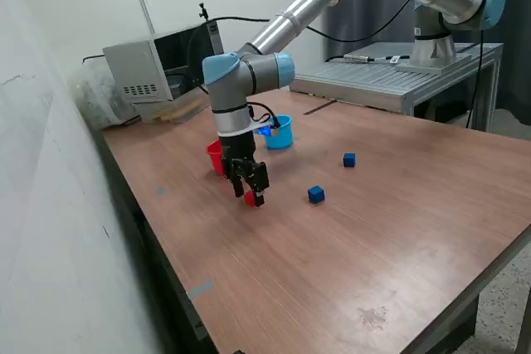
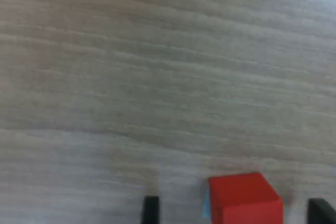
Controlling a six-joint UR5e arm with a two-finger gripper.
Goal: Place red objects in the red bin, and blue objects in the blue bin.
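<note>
My gripper (image 1: 253, 195) is down at the wooden table (image 1: 398, 230), its fingers straddling a small red cube (image 1: 250, 200). In the wrist view the red cube (image 2: 244, 199) sits between the two dark fingertips (image 2: 150, 209) with a gap on each side, so the gripper (image 2: 235, 211) is open. The red cup (image 1: 215, 157) stands just behind the gripper, partly hidden by it. The light blue cup (image 1: 280, 133) stands further back. Two dark blue cubes (image 1: 316, 195) (image 1: 349, 159) lie on the table towards the exterior view's right.
A grey box-like device (image 1: 158, 68) with cables sits at the back of the table. A metal bench (image 1: 398, 80) holds the arm's base at the exterior view's right. A wall runs along the exterior view's left.
</note>
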